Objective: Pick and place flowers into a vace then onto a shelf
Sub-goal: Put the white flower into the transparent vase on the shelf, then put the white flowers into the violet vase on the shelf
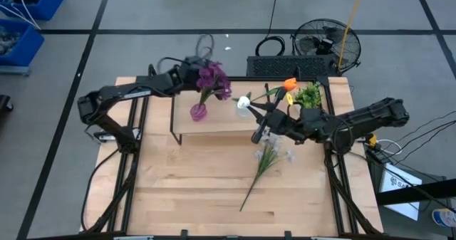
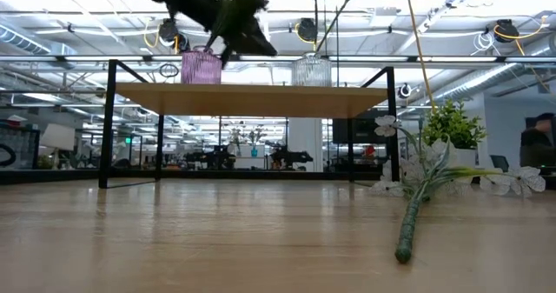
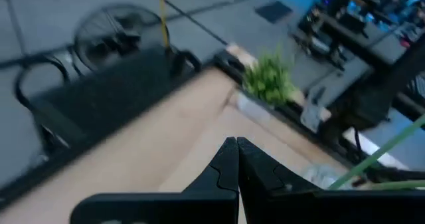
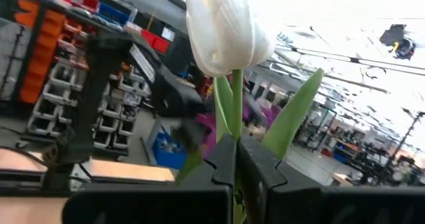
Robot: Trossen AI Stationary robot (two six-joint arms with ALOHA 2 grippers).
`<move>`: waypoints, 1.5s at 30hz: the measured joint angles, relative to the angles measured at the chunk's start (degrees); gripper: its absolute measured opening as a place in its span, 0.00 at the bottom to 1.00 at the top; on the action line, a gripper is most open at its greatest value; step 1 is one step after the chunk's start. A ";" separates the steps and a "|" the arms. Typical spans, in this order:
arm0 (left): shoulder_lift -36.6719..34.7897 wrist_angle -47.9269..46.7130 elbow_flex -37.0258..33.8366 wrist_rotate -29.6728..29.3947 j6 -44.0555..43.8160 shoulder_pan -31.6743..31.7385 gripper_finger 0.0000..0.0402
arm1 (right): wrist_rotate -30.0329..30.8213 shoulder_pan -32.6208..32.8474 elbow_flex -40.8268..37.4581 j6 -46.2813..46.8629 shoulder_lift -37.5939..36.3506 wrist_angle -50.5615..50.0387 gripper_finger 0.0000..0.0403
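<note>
The dark purple cluster [image 1: 212, 76] stands with its stem in a pink vase [image 1: 198, 112] [image 2: 201, 67] on the shelf [image 1: 214, 128] [image 2: 252, 100]. The orange tulip [image 1: 290, 85] leans out of a clear vase [image 2: 311, 69] beside it. The pale spray [image 1: 267, 158] [image 2: 417, 189] lies flat on the table, near the shelf. My left gripper [image 1: 194, 72] [image 3: 237, 147] is shut, raised at the purple cluster, with nothing between its fingers. My right gripper [image 1: 261, 120] [image 4: 236, 143], above the shelf's middle, is shut on the white bud [image 1: 244, 102] [image 4: 226, 28]. My right gripper pinches the white bud's green stem [image 4: 235, 114] between its two fingers, a short way below the bloom. The bloom and a leaf [image 4: 292, 111] stand out beyond the fingertips. The flower's stem is down in the clear vase. The gripper hides the stem's lower part.
A small leafy potted plant [image 1: 308, 96] [image 2: 452, 123] [image 3: 269, 78] stands at the shelf's right end. A fan [image 1: 324, 44] and cables lie on the floor beyond the far edge. Bare wooden tabletop [image 1: 199, 190] spreads toward the near edge.
</note>
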 joint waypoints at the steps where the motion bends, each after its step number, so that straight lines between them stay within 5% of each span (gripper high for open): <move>1: -1.52 -0.90 0.00 -0.67 0.24 0.28 0.00 | -0.01 -0.35 0.00 0.37 0.03 -0.07 0.00; 17: -19.10 -5.34 0.00 -6.87 1.80 0.92 0.03 | -0.13 -4.57 -0.13 6.68 0.22 -4.30 0.00; 28: -24.88 -4.53 0.00 -8.38 7.95 0.92 0.04 | -0.11 -8.53 -0.17 21.71 0.20 -13.35 0.13; 45: -32.78 -4.51 0.00 -6.49 10.06 0.92 0.26 | -1.42 -1.87 -0.20 12.35 -2.79 0.95 0.33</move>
